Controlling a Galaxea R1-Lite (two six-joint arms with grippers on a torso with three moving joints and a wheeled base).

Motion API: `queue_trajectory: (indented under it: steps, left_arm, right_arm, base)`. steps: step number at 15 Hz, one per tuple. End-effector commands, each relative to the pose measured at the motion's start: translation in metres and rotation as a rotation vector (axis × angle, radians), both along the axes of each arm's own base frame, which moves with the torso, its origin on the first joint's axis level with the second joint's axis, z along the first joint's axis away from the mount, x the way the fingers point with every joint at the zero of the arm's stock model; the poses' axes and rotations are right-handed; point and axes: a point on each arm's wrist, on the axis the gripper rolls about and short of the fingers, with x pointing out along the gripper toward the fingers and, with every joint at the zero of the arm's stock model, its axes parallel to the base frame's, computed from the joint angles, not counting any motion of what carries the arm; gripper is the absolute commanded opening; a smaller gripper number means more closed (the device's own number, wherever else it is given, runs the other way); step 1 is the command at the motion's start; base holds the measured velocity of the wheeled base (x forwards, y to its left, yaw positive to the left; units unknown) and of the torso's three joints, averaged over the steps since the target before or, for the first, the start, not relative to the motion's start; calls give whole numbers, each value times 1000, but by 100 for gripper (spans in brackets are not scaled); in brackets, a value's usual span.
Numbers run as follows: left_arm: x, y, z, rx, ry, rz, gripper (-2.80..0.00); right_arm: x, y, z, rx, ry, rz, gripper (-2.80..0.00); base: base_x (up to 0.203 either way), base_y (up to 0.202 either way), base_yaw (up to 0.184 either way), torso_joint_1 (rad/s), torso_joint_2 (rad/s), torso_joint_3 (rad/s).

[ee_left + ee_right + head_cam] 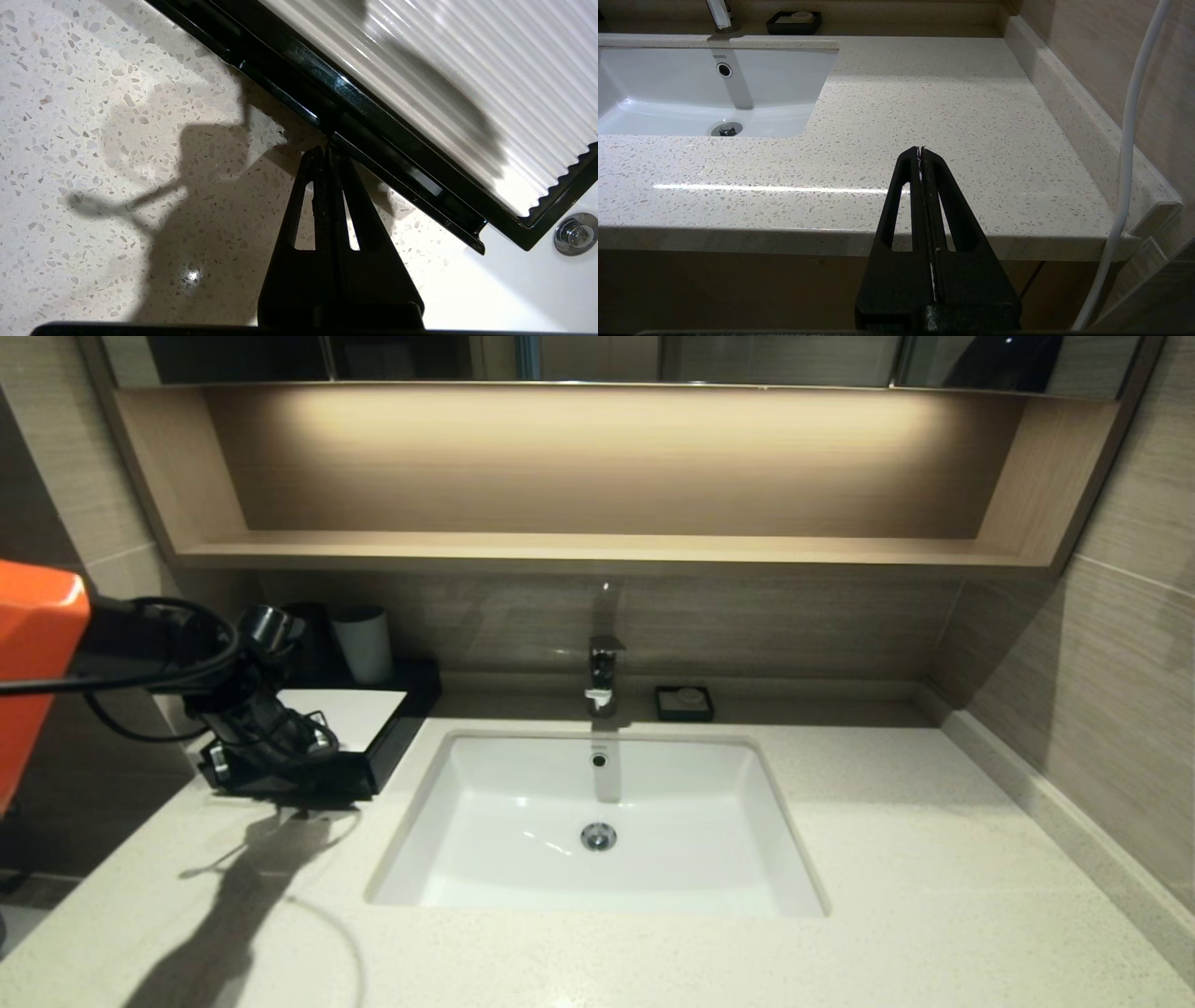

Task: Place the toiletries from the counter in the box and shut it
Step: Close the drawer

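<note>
Speckled counter [887, 859] shows no toiletries but a soap dish; the box [373, 728] at its back-left corner looks nearly shut. Left gripper [327, 151], pinched empty, presses the box front; right gripper [920, 151] idles closed.

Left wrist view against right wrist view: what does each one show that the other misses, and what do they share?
Only the left wrist view shows the box, its ribbed white panel, and the shut left gripper with its tips at the box's black front edge. Only the right wrist view shows the shut right gripper before the counter's front edge, the soap dish and the tap. Both show the speckled counter and part of the sink.
</note>
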Motion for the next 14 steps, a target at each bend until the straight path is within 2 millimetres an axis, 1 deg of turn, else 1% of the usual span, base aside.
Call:
queue_trajectory:
  steps: [1, 6, 14]
  left_arm:
    - [2, 0, -4, -1, 9, 5, -280]
    - [9, 1, -5, -4, -3, 7, -280]
    - [14, 1, 4, -10, -53, 20, -280]
  right_arm:
    - [0, 0, 0, 0, -1, 0, -280]
    - [0, 0, 0, -1, 0, 0, -280]
    - [0, 0, 0, 0, -1, 0, -280]
  base:
    - [0, 0, 0, 0, 0, 0]
    - [0, 0, 0, 0, 0, 0]
    - [0, 0, 0, 0, 0, 0]
